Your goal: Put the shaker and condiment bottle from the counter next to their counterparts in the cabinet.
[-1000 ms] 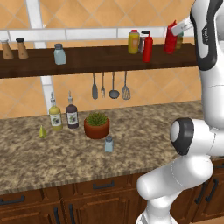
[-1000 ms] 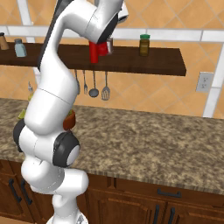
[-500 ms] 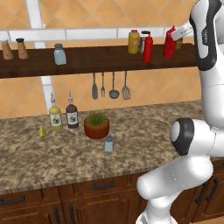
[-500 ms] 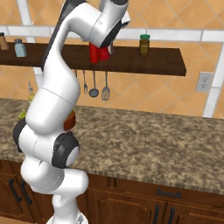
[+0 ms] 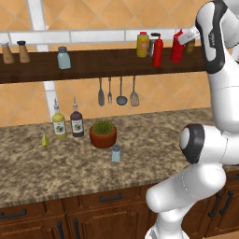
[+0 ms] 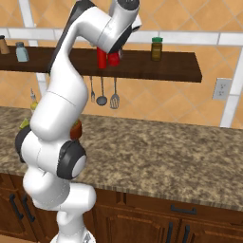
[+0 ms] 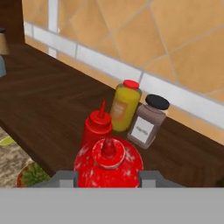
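My gripper (image 5: 183,40) is shut on the condiment bottle (image 5: 177,47), a stout all-red squeeze bottle, at the wall shelf. The bottle stands upright, close to the right of its counterpart, the taller slim red bottle (image 5: 158,50). In the hand view the condiment bottle (image 7: 108,162) sits between my finger tips (image 7: 65,177), with the slim red bottle (image 7: 98,124) just behind it. Whether it rests on the shelf I cannot tell. The pale blue-grey shaker (image 5: 115,153) stands on the counter (image 5: 70,175). Its counterpart (image 5: 64,58) stands on the shelf's left part.
A yellow bottle (image 5: 143,45) and a dark-capped jar (image 7: 148,120) stand behind the red bottles. Brown wooden shakers (image 5: 23,51) occupy the shelf's far left, a green-lidded jar (image 6: 156,48) its right. Two oil bottles (image 5: 59,123), a potted plant (image 5: 103,133) and hanging utensils (image 5: 116,91) are below.
My gripper has carried the condiment bottle slightly left and down, closer to the taller red bottle on the shelf. Nothing else has moved.
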### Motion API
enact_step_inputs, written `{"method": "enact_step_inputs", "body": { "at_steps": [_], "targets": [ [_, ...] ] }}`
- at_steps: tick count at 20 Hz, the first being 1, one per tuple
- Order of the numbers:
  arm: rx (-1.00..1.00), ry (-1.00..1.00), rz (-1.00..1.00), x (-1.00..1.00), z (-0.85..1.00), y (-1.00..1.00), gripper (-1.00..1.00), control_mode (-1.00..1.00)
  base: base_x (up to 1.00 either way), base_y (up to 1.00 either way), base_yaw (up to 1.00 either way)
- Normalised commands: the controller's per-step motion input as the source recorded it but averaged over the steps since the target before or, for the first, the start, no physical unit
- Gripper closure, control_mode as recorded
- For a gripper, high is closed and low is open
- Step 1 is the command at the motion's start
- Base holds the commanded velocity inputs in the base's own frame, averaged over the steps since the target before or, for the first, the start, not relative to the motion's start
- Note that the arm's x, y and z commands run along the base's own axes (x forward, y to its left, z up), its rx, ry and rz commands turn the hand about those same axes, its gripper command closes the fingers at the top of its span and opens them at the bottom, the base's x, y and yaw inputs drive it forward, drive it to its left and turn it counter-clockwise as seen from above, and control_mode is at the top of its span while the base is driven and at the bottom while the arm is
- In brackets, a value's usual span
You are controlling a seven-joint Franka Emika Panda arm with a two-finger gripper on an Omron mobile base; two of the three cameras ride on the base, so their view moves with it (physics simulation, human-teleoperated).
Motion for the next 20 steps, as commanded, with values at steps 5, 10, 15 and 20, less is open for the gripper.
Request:
{"method": "enact_step_inputs", "body": {
  "at_steps": [5,10,15,20],
  "targets": [
    [0.02,0.00,0.00,0.17,-0.01,-0.02,1.00,-1.00,0.00,0.00,0.00],
    [0.03,0.00,0.00,0.18,-0.02,-0.05,1.00,-1.00,0.00,0.00,0.00],
    [0.02,0.00,0.00,0.15,-0.03,-0.07,1.00,-1.00,0.00,0.00,0.00],
    [0.08,0.00,0.00,0.02,0.00,-0.20,1.00,-1.00,0.00,0.00,0.00]
  ]
}}
